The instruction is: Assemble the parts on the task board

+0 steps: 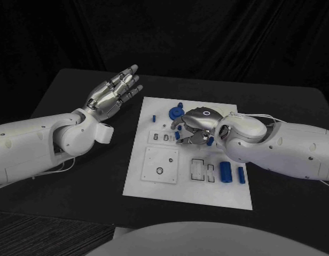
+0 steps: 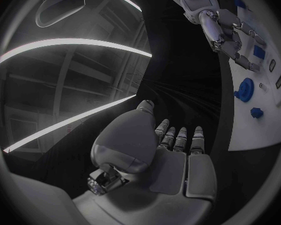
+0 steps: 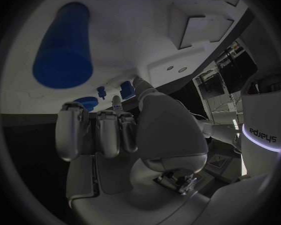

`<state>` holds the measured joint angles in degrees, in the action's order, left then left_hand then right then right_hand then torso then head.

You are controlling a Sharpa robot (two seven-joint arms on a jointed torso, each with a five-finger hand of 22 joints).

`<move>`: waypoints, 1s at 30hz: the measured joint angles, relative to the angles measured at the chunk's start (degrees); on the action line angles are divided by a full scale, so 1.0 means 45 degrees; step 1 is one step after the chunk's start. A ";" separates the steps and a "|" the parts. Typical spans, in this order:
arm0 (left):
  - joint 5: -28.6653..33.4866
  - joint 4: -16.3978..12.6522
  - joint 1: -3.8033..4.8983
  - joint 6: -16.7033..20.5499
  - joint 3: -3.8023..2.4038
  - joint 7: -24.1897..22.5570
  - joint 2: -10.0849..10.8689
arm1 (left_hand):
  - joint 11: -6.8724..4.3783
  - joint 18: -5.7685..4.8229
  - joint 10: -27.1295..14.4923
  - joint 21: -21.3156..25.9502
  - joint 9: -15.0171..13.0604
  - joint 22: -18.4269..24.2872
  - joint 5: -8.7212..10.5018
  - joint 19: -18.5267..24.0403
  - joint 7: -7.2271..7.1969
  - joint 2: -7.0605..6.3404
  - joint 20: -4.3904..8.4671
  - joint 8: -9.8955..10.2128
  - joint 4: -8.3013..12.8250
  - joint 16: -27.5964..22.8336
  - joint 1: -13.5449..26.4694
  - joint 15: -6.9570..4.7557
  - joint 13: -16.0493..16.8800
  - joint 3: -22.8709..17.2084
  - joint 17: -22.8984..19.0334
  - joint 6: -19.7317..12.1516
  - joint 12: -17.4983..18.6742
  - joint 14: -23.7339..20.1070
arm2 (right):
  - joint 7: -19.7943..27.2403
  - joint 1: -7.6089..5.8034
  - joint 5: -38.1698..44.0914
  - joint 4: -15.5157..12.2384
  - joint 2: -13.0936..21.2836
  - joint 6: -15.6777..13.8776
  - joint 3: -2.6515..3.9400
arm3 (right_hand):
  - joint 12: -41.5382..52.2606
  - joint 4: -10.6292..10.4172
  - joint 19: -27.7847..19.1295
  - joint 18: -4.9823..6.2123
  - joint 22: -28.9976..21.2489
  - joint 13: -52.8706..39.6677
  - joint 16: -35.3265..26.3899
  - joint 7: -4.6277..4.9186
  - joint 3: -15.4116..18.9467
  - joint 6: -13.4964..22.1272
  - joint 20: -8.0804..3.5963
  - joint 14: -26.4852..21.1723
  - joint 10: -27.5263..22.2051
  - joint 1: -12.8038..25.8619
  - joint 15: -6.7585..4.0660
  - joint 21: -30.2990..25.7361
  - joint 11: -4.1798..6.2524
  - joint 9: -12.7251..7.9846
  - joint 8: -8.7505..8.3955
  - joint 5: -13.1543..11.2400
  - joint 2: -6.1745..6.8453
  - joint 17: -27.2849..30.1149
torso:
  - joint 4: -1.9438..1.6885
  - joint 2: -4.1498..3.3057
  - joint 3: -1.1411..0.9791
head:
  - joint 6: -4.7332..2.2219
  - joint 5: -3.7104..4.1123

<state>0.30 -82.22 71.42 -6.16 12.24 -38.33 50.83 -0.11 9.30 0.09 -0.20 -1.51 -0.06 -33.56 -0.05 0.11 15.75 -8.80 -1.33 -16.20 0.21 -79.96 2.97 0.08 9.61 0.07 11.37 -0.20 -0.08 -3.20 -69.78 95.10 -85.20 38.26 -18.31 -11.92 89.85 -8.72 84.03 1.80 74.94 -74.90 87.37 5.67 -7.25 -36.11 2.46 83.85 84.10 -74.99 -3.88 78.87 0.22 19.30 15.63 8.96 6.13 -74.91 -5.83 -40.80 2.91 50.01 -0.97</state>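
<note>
Lying in the middle of the black tabletop [image 1: 72, 197], the white task board [image 1: 187, 194] carries the blue parts: two upright cylinders, a larger one [image 1: 225, 172] and a slimmer one [image 1: 241, 175], stand side by side near its right edge, a round gear-like part [image 1: 177, 114] sits near its far edge with a small blue peg [image 1: 154, 118] to its left, and another blue piece [image 1: 178, 135] lies just beside the right hand's fingers. The right hand [image 1: 197, 127] hangs over the far middle of the board, its fingers curled downward toward the plate; whether they pinch any part I cannot tell, since the fingertips are hidden under the palm in the head view, and the right wrist view shows the fingers [image 3: 107, 133] bent in with nothing plainly between them. That wrist view also shows the large cylinder [image 3: 64, 47] close by on the board. The left hand [image 1: 112, 92] is raised off to the board's left, above the bare tabletop, palm turned inward and fingers [image 2: 180, 137] stretched out straight and close together, holding nothing.
</note>
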 measured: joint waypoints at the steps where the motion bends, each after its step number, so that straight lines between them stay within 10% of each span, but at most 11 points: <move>1: 0.0000 0.0003 0.0000 -0.0001 0.0000 0.0000 -0.0001 | 0.0000 0.0000 0.0000 0.0000 0.0000 0.0000 0.0000 0.0000 0.0000 0.0000 0.0000 0.0000 0.0000 0.0000 0.0000 0.0000 0.0001 0.0000 0.0001 0.0000 0.0000 0.0000 | 0.0000 0.0001 0.0017 0.0000 0.0011 0.0000 0.0000 | 0.0000 -0.0066 0.0000 0.0000 -0.0001 0.0000 0.0000 0.0018 0.0066 0.0066 0.0000 0.0000 0.0000 0.0030 0.0000 0.0000 0.0000 -0.0098 -0.0071 -0.0215 0.0030 0.0000 | 0.0000 0.0000 0.0000 | 0.0000 0.0001; 6: 0.0000 0.0009 -0.0003 -0.0003 0.0000 0.0001 0.0003 | 0.0000 -0.0001 0.0000 0.0000 0.0000 -0.0001 0.0000 0.0000 0.0000 0.0000 0.0000 0.0000 0.0000 0.0000 0.0000 0.0000 0.0002 0.0000 0.0002 0.0000 0.0000 0.0000 | 0.0028 0.0003 0.0081 -0.0062 0.0217 -0.0169 0.0000 | 0.0000 -0.0851 0.0000 0.0001 -0.0001 0.0000 0.0000 0.0019 0.0370 0.0066 0.0000 0.0000 0.0000 0.0398 0.0000 -0.0075 0.0000 -0.0488 -0.0160 -0.1173 0.0398 0.0000 | 0.0000 0.0000 -0.0002 | 0.0000 -0.0027; 14: -0.0131 -0.0294 -0.0005 0.0091 0.0000 -0.0032 0.0233 | 0.0060 -0.0001 -0.0045 0.0000 -0.0021 -0.0002 0.0069 0.0000 0.0219 -0.0452 0.0000 0.0000 0.0623 0.0000 -0.0652 -0.0274 -0.0001 -0.0232 0.0004 0.0100 0.0000 0.0001 | 0.0305 -0.0507 0.0134 -0.0962 0.1232 -0.1569 -0.0018 | 0.0000 -0.1815 0.0000 0.0001 -0.0003 0.0000 0.0001 0.0012 0.0688 -0.0082 -0.0001 0.0000 0.0001 0.1003 0.0000 -0.0075 0.0001 -0.0740 -0.0161 -0.1273 0.0783 0.0001 | 0.0001 0.0009 -0.0007 | 0.0000 -0.0094; 19: -0.1355 -0.0416 -0.0003 0.0426 -0.0002 -0.0053 0.0426 | 0.0471 -0.0001 0.0182 -0.0002 -0.0021 -0.0005 0.1513 -0.0029 0.0280 -0.0525 -0.0171 -0.0050 0.0754 0.0000 -0.0718 -0.0206 0.0008 -0.0256 0.0006 0.0136 -0.0004 0.0008 | 0.0728 -0.1418 0.0026 -0.1732 0.2145 -0.2697 0.0006 | 0.0000 -0.1804 0.0001 0.0000 -0.0003 0.0000 0.0001 -0.0027 0.0961 -0.0345 0.0000 0.0000 0.0000 0.1576 0.0000 -0.0037 0.0001 -0.0809 -0.0074 -0.1323 0.0495 0.0001 | 0.0000 0.0070 -0.0039 | 0.0000 -0.0212; 25: -0.3202 -0.0634 0.0095 0.1290 -0.0002 -0.0065 0.0477 | 0.1293 0.0000 0.2884 -0.1025 -0.0074 -0.0619 0.2685 -0.1461 0.0248 -0.0980 -0.0560 -0.0064 0.0467 0.0545 -0.0941 0.0369 0.1081 0.0014 0.0588 0.0707 -0.0597 0.1301 | 0.1367 -0.2260 -0.0578 -0.2286 0.3197 -0.4049 0.0009 | 0.0000 -0.1802 0.0000 0.0001 -0.0004 0.0001 0.0002 0.0005 0.1030 -0.0839 -0.0001 0.0000 0.0001 0.1574 -0.0001 0.0181 0.0001 -0.0809 0.0207 -0.1322 0.0496 0.0001 | 0.0042 0.0179 -0.0143 | -0.0039 -0.0297; 30: -0.4587 -0.0673 0.0218 0.2216 -0.0009 -0.0075 0.0524 | 0.1834 0.0000 0.6336 -0.2948 -0.0100 -0.1452 0.2685 -0.4682 0.0328 -0.1175 -0.0912 -0.0102 0.0015 0.1766 -0.1201 0.0800 0.4070 0.0020 0.2894 0.0879 -0.1429 0.5391 | 0.1682 -0.2607 -0.1025 -0.2325 0.3594 -0.4820 0.0006 | 0.0000 -0.1837 0.0001 0.0001 -0.0005 0.0001 0.0070 -0.0002 0.1065 -0.1054 -0.0001 0.0000 0.0001 0.1574 0.0000 0.0276 0.0001 -0.0770 0.0358 -0.1322 0.0497 0.0001 | 0.0127 0.0299 -0.0237 | -0.0073 -0.0259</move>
<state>-20.35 -85.25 72.40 3.81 12.20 -38.67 53.19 8.14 9.30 28.60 -13.47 -1.96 -6.60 -21.48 -21.12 1.59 10.47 -12.91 -1.79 -16.13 8.16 -85.37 6.57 18.40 9.70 13.09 15.33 -6.63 24.18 4.36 -81.51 90.48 -95.66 54.43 -40.00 -11.89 89.86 -16.99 84.03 1.80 74.92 -74.90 87.69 5.66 -2.45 -40.85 2.46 83.85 84.10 -67.91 -3.89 80.11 0.23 15.83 17.24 3.00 8.36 -74.91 -5.26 -39.45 1.84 49.68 -2.14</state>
